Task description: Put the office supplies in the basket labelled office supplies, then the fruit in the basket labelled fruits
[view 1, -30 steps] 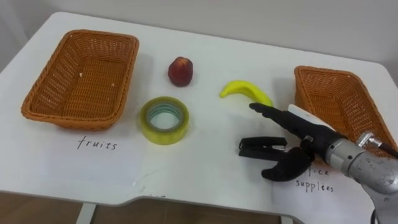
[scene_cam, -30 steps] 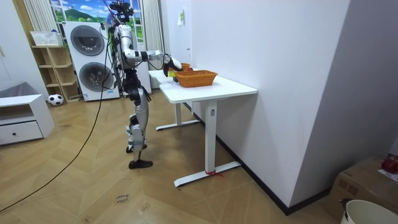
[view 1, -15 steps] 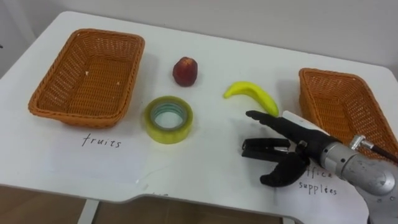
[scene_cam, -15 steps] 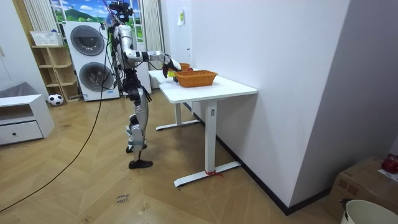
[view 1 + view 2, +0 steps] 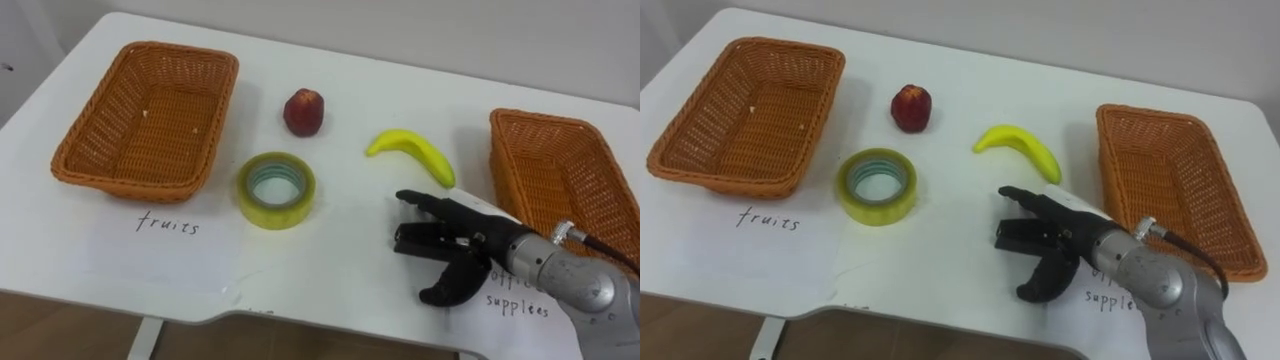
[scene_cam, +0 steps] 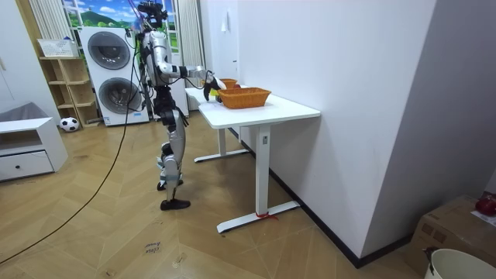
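On the white table (image 5: 350, 60) lie a red apple (image 5: 304, 112), a yellow banana (image 5: 412, 155) and a roll of yellow tape (image 5: 276, 189). A wicker basket (image 5: 145, 120) with a "fruits" label stands at the left and holds nothing. A second wicker basket (image 5: 560, 180) stands at the right, above an "office supplies" label. My right hand (image 5: 455, 245) is open and holds nothing. It hovers near the front edge, its fingers pointing left, just below the banana and apart from it. In the room view I stand at the table's long front side with my right hand (image 6: 208, 81) out over it.
A sheet of paper with the handwritten fruits label (image 5: 165, 225) lies before the left basket. Another paper (image 5: 515, 300) lies under my right hand's wrist. The table's front edge (image 5: 300, 325) runs close below the hand. A wall backs the table.
My right hand has come down toward the table, its fingers still straight. The eye view has shifted a little; the things on the table have not moved.
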